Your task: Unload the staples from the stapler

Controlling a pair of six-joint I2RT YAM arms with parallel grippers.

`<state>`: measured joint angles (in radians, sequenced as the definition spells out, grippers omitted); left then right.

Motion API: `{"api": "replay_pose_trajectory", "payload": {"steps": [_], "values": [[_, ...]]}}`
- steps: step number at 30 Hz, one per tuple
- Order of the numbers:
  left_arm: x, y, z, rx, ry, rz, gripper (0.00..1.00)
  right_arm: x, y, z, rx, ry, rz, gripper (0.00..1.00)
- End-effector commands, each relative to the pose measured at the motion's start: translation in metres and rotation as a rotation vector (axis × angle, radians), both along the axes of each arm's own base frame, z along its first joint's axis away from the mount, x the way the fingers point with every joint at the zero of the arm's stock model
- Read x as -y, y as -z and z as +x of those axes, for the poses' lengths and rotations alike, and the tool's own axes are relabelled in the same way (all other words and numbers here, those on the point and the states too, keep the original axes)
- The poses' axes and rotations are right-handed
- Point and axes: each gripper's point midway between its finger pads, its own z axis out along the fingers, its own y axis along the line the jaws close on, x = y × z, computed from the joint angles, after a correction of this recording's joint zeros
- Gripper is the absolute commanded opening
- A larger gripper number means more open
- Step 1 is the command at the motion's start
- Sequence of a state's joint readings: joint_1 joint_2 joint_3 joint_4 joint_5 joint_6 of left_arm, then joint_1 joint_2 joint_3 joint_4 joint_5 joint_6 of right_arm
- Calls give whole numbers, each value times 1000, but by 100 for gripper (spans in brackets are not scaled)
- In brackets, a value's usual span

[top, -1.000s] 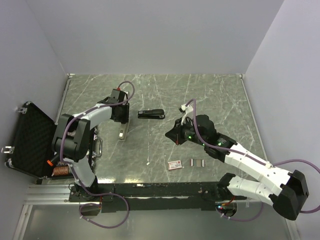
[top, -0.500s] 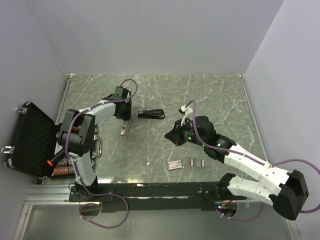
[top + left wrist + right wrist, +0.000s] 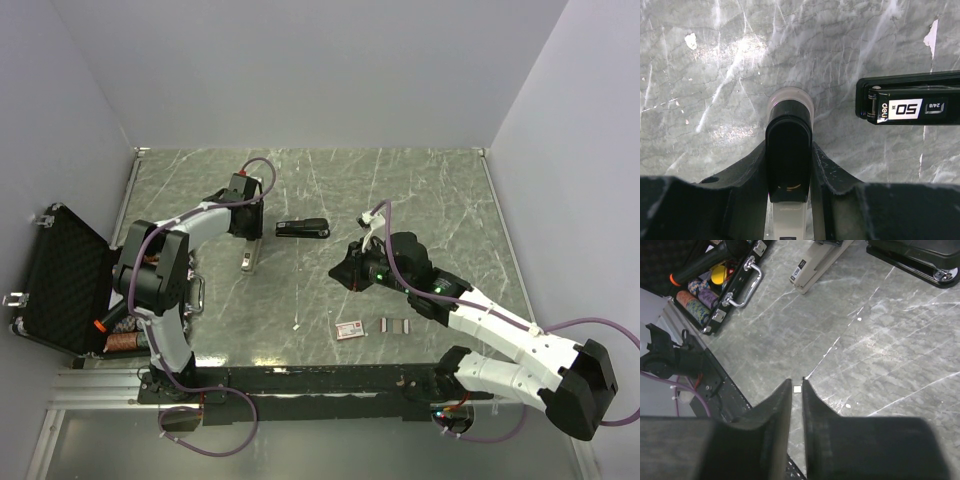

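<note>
Near the front of the counter [image 3: 440, 190], the staples [image 3: 397, 325] lie beside a little red-and-white box [image 3: 350, 329]. My right pincer [image 3: 796, 390] hangs above, almost pressed together. My left pincer [image 3: 788, 155] pinches a pale stapler [image 3: 247, 260] near the black stapler [image 3: 302, 228].

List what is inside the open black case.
The case holds a black handle with an orange ring, a yellow item and striped rolls. Anything beneath them is hidden; the left arm covers part from above.

Grey-green marble table [image 3: 420, 190], plain pale lavender walls [image 3: 300, 70], even light
</note>
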<state>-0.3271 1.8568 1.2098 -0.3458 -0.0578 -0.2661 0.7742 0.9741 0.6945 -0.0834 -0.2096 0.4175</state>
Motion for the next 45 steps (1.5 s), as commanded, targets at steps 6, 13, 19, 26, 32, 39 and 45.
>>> {"api": "replay_pose_trajectory", "payload": {"steps": [6,13,19,26,32,39,45], "values": [[10,-10,-20,-18,53,-47,34,0,-15,2,33,2,15,38],[11,-38,-14,56,65,-63,45,-1,-16,4,31,3,8,45],[11,-55,-9,95,79,-59,99,-2,-18,4,32,1,10,48],[18,-105,-3,224,119,-79,99,2,-18,6,39,19,-8,50],[50,-148,5,369,333,-60,99,14,-25,6,69,37,-51,53],[85,-162,15,451,602,-73,99,33,-42,-9,80,49,-61,55],[117,-150,10,496,810,-113,99,57,-55,-26,92,66,-93,62]]}}
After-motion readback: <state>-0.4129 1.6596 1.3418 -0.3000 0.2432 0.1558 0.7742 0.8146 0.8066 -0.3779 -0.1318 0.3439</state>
